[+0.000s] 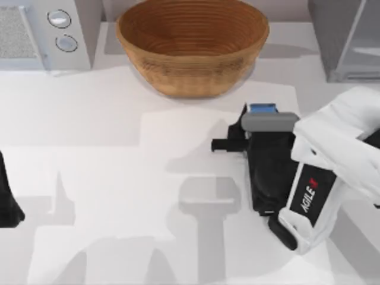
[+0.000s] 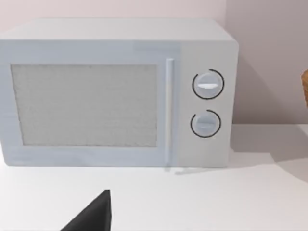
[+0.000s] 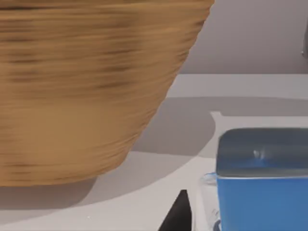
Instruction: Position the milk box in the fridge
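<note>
The milk box (image 1: 263, 109) shows its blue top on the table, just in front of the wicker bowl and a little to its right. My right gripper (image 1: 261, 119) reaches in from the right and is closed on the box. In the right wrist view the milk box (image 3: 262, 192) sits close, and one dark fingertip (image 3: 179, 214) stands against its side. The carton's lower part is hidden under the gripper. The fridge (image 1: 341, 35) stands at the back right corner with its pale door panel (image 1: 365, 41). My left arm (image 1: 9, 202) rests at the left edge.
A large wicker bowl (image 1: 191, 44) stands at the back centre, close to the milk box, and looms beside it as the wicker bowl (image 3: 82, 86) in the right wrist view. A white microwave (image 1: 41, 29) sits at the back left, and the microwave (image 2: 115, 91) faces the left wrist.
</note>
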### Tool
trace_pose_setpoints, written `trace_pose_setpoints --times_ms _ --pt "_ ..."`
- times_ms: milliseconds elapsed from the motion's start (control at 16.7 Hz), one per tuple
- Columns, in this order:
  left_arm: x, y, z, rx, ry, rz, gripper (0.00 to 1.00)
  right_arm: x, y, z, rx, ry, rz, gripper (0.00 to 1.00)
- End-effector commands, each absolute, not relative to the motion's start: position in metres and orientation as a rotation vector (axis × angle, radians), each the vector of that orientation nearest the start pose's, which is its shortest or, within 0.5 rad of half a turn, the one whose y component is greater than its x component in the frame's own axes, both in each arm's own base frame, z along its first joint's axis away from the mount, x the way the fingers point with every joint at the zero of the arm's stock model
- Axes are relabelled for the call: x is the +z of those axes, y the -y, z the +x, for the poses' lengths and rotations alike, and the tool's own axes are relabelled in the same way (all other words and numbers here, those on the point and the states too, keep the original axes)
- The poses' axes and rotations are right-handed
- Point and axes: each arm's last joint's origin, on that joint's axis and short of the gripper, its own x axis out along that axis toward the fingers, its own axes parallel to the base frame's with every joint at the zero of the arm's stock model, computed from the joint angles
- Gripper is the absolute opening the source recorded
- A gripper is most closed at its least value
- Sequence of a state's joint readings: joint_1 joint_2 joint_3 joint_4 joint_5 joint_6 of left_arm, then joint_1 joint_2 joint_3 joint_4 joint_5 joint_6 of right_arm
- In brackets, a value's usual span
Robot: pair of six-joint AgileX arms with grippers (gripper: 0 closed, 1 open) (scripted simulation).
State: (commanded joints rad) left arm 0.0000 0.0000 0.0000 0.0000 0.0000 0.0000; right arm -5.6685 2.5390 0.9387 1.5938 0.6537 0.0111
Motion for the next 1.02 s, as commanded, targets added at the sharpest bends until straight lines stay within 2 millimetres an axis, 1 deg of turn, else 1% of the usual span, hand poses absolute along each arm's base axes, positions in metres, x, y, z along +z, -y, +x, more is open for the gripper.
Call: trace_pose_setpoints --times_ms 60,120,660,720,840,1020 --pt "0.160 0.001 0.106 0.000 0.000 0.000 1.00 0.002 -0.212 0.326 -0.010 0.000 0.000 0.02" --pt "0.160 0.001 0.106 0.000 0.000 0.000 1.00 0.002 -0.212 0.326 -0.010 0.000 0.000 0.00" --pt "0.160 0.001 0.106 0.000 0.000 0.000 1.00 0.003 -0.213 0.325 -0.007 0.001 0.004 0.00" --pt "0.160 0.001 0.106 0.000 0.000 0.000 1.00 0.006 -0.217 0.324 0.002 0.005 0.015 0.00" --pt "0.160 0.001 0.106 0.000 0.000 0.000 1.00 0.019 -0.233 0.320 0.032 0.013 0.053 0.00" --pt "0.160 0.001 0.106 0.000 0.000 0.000 1.00 0.052 -0.257 0.310 0.087 0.023 0.108 0.00"
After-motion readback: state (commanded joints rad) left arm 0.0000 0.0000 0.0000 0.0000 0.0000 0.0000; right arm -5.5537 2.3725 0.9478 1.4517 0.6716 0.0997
